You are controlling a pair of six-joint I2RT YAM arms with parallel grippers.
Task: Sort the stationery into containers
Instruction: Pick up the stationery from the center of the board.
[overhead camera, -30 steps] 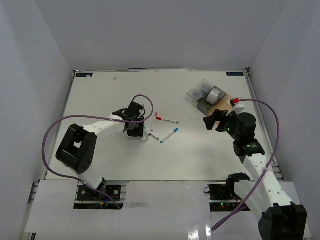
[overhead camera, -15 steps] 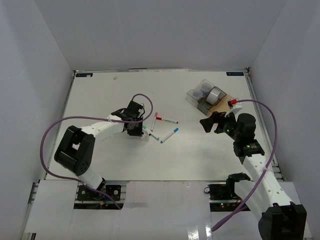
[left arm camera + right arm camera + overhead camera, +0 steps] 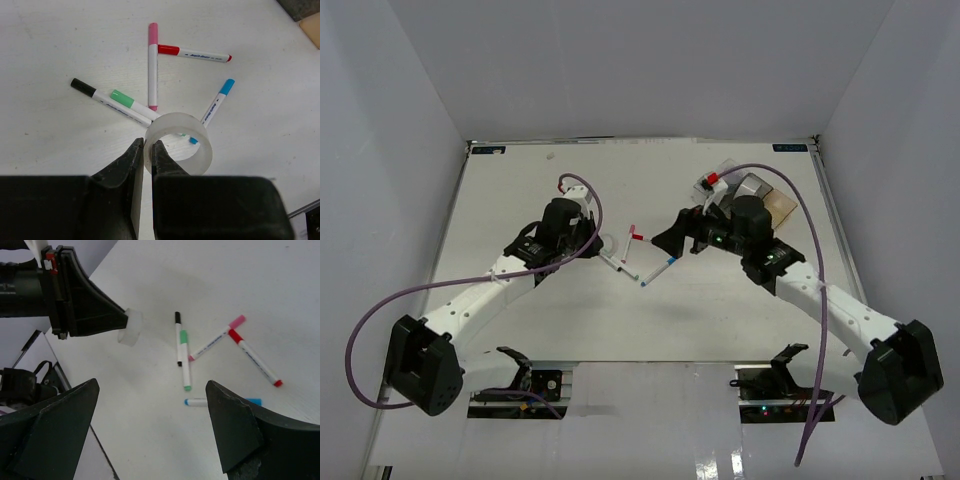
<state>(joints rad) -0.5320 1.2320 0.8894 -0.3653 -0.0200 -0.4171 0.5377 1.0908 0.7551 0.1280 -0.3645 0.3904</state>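
1. Now, the left gripper [image 3: 148,150] is pressed together on the wall of the clear tape roll [image 3: 176,122], with one jaw inside the ring and one outside.
2. In the top view this roll is at 9 o'clock of a group of five markers, which lie near the middle of the table [image 3: 520,190].
3. Seen from the left wrist, the pink marker [image 3: 153,65] lies at 12 o'clock of the roll and the red marker [image 3: 194,52] at 1 o'clock. One end of the red marker is just beside the pink one.
4. The black-capped marker [image 3: 95,94] and the green-capped marker [image 3: 131,105] lie side by side at 10 o'clock. The blue marker [image 3: 216,105] is at 2 o'clock.
5. The right gripper [image 3: 150,390] hangs at 3 o'clock of the markers in the top view. Its jaws are wide apart and hold nothing.
6. The three joined bins [image 3: 782,208] stand at 2 o'clock of the markers, near the far right corner.
7. A grey tape roll [image 3: 752,186] seems to sit in the middle bin, but the right arm [image 3: 800,285] hides part of the bins.
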